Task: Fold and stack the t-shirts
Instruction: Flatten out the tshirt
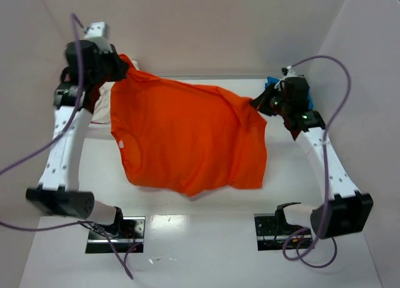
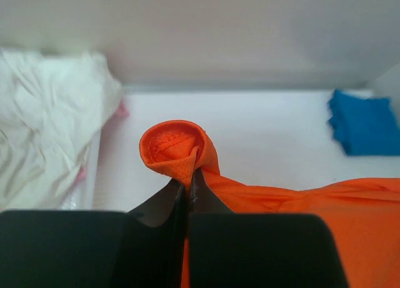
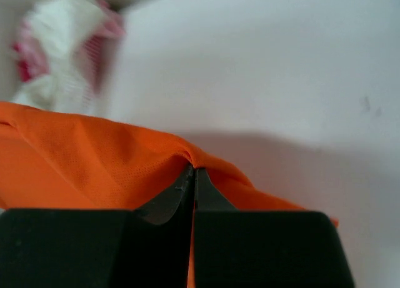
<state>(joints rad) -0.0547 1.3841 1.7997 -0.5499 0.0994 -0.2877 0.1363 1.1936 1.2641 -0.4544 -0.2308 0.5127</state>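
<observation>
Well, I have the bright orange short-sleeved cloth t-shirt spread over mid-bench. My left hand pinches it tight at ten o'clock and my right hand at two. Its small white neck label is unreadable. The folded blue cloth shirt at two sits mostly hidden overhead.

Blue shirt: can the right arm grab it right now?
Probably not yet. The right gripper is shut on the orange shirt, so it's busy, though the blue shirt lies close by.

Crumpled t-shirts far left, spread t-shirt in the middle, folded t-shirt far right.
</observation>
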